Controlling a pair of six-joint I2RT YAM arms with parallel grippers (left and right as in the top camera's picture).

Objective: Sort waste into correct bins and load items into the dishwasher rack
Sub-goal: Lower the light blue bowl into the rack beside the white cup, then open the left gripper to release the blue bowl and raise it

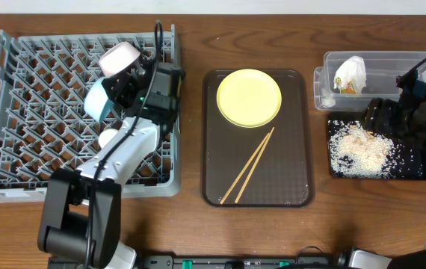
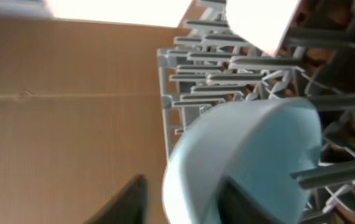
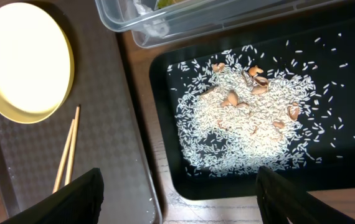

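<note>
Rice (image 3: 246, 118) on black tray (image 3: 345, 174); right claw (image 3: 179, 177) spread, empty; left claw (image 2: 184, 193) at rounded blue bowl (image 2: 258, 143), state unclear.

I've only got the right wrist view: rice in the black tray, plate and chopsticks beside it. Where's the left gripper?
Observer: Over the rack. The left gripper straddles the rim of a blue bowl standing on edge there.
Operator: Anything else loaded?
Observer: A white bowl just beyond the blue one, and a white cup nearer the robot.
Operator: My view cuts off the tub. What's in it?
Observer: A crumpled napkin, with a wrapper at its foot.
</note>
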